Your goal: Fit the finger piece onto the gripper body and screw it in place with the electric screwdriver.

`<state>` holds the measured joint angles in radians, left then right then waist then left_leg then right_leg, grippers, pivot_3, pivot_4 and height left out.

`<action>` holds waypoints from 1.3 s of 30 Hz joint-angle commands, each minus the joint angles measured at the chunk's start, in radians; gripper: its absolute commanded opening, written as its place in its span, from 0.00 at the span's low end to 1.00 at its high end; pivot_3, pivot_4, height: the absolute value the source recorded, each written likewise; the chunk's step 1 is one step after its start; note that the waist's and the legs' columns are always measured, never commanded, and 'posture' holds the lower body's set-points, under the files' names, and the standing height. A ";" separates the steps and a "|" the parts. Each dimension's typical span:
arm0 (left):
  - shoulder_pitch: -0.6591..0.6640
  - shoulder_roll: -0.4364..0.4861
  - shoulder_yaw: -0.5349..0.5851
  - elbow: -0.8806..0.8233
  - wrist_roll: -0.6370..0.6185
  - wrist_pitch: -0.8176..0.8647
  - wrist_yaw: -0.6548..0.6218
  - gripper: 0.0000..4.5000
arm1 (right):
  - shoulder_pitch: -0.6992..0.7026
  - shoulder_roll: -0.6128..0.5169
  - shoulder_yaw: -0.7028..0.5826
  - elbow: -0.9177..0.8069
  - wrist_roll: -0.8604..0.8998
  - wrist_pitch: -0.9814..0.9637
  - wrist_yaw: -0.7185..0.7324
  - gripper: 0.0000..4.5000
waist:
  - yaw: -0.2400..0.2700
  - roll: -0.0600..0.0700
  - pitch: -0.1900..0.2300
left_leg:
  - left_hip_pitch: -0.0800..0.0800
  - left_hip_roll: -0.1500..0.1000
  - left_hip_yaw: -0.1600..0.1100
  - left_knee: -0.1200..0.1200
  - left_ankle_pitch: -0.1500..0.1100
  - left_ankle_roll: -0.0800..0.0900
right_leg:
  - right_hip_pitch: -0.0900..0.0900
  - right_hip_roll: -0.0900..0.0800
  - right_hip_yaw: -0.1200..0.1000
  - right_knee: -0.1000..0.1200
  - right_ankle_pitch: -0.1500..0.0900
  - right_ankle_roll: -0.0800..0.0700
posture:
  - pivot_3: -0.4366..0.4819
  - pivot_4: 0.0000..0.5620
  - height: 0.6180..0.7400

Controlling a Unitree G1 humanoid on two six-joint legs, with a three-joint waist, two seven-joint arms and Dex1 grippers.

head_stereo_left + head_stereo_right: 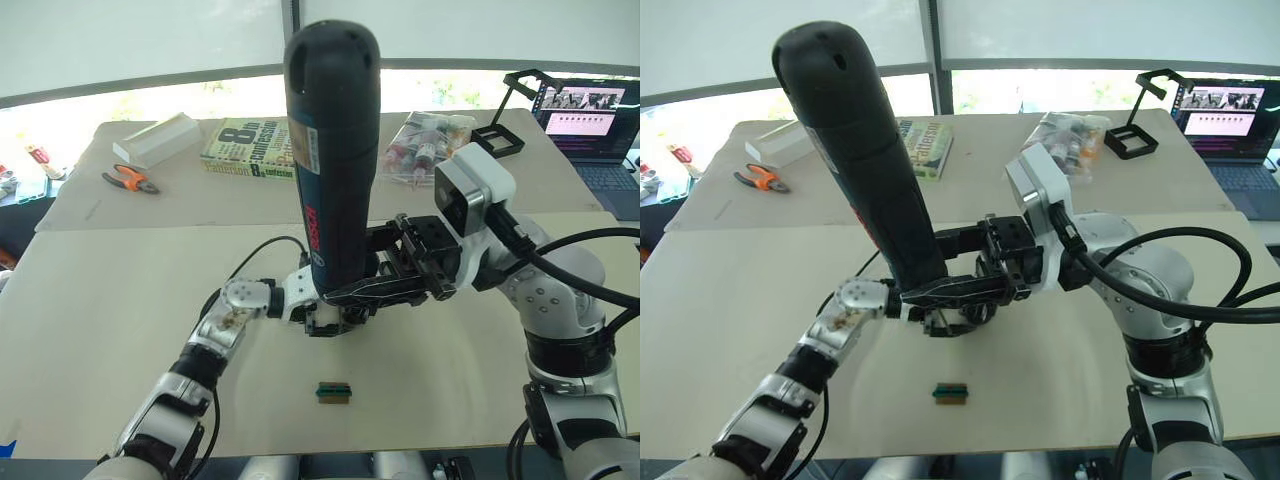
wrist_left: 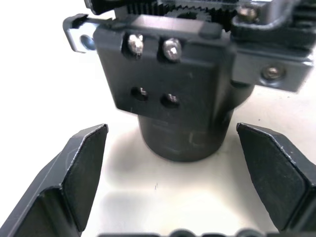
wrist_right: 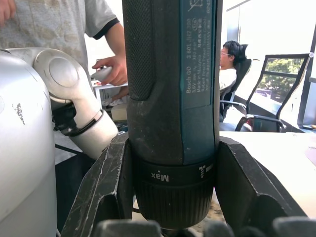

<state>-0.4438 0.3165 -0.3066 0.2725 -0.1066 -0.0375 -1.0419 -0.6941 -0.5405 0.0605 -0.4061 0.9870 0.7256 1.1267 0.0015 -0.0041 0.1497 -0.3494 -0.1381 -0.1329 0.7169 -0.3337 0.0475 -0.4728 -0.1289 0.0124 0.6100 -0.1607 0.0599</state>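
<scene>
My right claw (image 3: 170, 197) is clamped on the electric screwdriver (image 1: 333, 150), a thick black cylinder with a teal band of printed lettering, smooth matte plastic with a ribbed grip strip along one side. My fingers (image 3: 106, 182) press its lower collar from both sides, and the tool stands nearly upright with its blunt rounded butt toward my head. Its bit end points down and is hidden, so I cannot tell whether it has found a screw.

Just below that claw sits the gripper body (image 2: 168, 89), a small black mechanical block on a round base, with two bright screw heads, two more screws sunk in dark holes under them, and toothed gear edges at its far end. My left claw (image 2: 170, 173) is spread wide to either side of its base, the flat wedge-shaped pads not touching it.

I judge this to be the screwing step. I cannot make out the finger piece. The next move calls for steadying the body and setting the bit square into a hole.

Nearer to me than both claws, a small green-and-brown block (image 1: 333, 392) lies on the pale, smooth surface (image 1: 110, 300).
</scene>
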 commanded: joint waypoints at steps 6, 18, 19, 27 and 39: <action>0.113 -0.076 0.001 -0.188 0.030 0.124 0.207 1.00 | -0.029 0.027 -0.007 0.007 -0.029 -0.039 0.019 0.42 | 0.011 0.000 0.000 | 0.000 0.000 0.000 0.002 0.000 0.000 | 0.000 0.000 0.000 0.000 0.000 0.000 | 0.48 0.27 1.00; 0.143 -0.070 -0.034 -0.209 0.045 0.103 0.231 0.51 | -0.031 0.048 0.034 0.050 -0.170 -0.118 0.052 0.42 | 0.010 0.000 0.000 | 0.000 0.000 0.000 0.001 0.000 0.000 | 0.000 0.000 0.000 0.000 0.000 0.000 | 0.48 0.27 1.00; 0.141 -0.069 -0.034 -0.207 0.045 0.103 0.230 0.51 | -0.032 0.048 0.034 0.053 -0.178 -0.122 0.054 0.42 | 0.010 0.000 0.000 | 0.000 0.000 0.000 0.001 0.000 0.000 | 0.000 0.000 0.000 0.000 0.000 0.000 | 0.48 0.27 1.00; 0.143 -0.058 -0.031 -0.208 0.041 0.100 0.223 0.51 | -0.042 0.036 0.020 0.072 -0.207 -0.131 0.078 0.42 | 0.009 0.000 0.000 | 0.000 0.000 0.000 0.001 0.000 0.000 | 0.000 0.000 0.000 0.000 0.000 0.000 | 0.48 0.27 1.00; 0.146 -0.047 -0.028 -0.215 0.036 0.097 0.218 0.51 | -0.017 0.024 0.029 0.088 -0.252 -0.184 0.119 0.42 | 0.008 0.000 0.000 | 0.001 0.000 0.000 0.000 0.000 0.000 | 0.000 0.000 0.000 0.000 0.000 0.000 | 0.48 0.27 1.00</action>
<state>-0.3029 0.2548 -0.3342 0.0786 -0.0716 0.0675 -0.8134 -0.6993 -0.5185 0.1100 -0.3029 0.7258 0.5800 1.2368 0.0096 -0.0041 0.1497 -0.3488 -0.1381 -0.1327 0.7170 -0.3338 0.0474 -0.4727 -0.1285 0.0124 0.6097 -0.1606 0.0601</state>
